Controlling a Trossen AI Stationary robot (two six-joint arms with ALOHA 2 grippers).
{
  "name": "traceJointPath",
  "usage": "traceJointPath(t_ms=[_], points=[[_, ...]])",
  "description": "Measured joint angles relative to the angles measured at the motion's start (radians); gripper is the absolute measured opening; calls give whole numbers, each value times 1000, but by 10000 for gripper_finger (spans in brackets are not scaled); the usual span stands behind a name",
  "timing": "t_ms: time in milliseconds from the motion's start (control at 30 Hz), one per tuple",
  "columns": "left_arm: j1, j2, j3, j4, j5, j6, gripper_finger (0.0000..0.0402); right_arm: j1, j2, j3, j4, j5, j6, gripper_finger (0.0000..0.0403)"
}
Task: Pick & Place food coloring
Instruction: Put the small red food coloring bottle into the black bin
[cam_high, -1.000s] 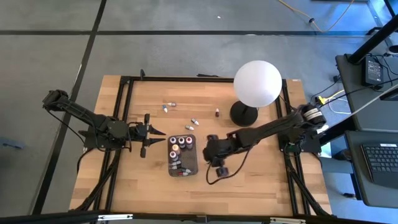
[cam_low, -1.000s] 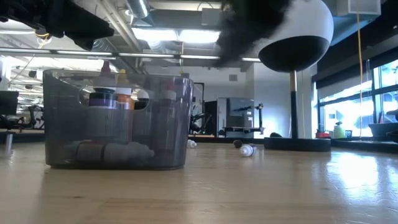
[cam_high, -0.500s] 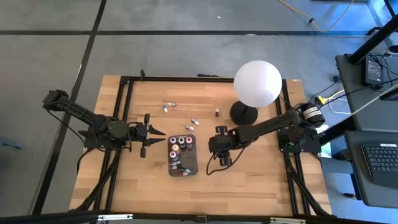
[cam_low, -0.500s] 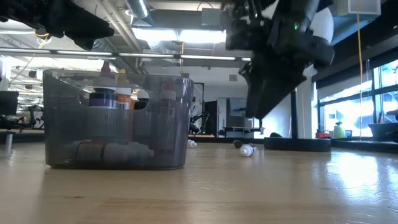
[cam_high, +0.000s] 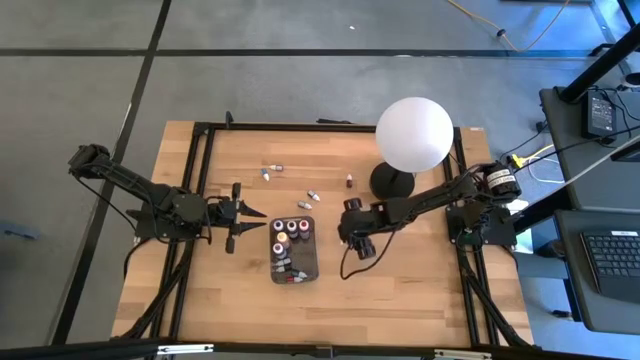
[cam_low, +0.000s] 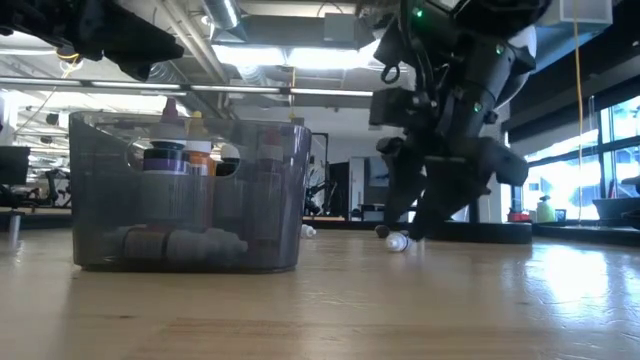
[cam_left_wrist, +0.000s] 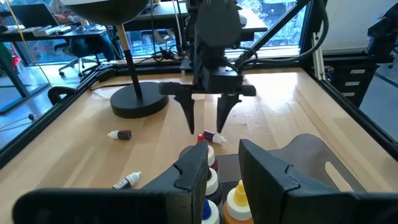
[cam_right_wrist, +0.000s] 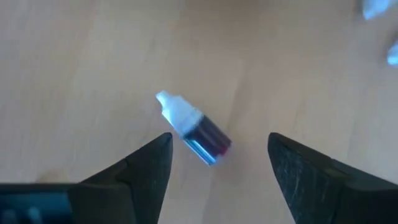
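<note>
Right gripper (cam_right_wrist: 217, 163) lowered, spread over bottle (cam_right_wrist: 194, 127)

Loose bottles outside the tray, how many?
6: far pair, pair beside tray, one by lamp base, one under right pincer; others may be hidden.

Right arm reaches in across the table, wrist bent down; right gripper (cam_left_wrist: 207, 115) points at the tabletop, fingers spread wide, nothing between them. Left arm raised, level; left gripper (cam_high: 247, 212) fingers slightly parted.
</note>
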Motion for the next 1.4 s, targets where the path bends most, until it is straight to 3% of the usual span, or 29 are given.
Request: traceJointPath(t_ms=[200, 1033, 1267, 1400], points=[[0, 0, 0, 0, -1, 3, 88, -14, 0, -44, 102, -114, -14, 264], [0, 0, 0, 0, -1, 19, 88, -14, 46, -55, 122, -108, -13, 118], [0, 0, 0, 0, -1, 19, 88, -13, 54, -15, 93, -105, -13, 75], [0, 0, 0, 0, -1, 19, 88, -13, 56, 39, 54, -96, 7, 72]])
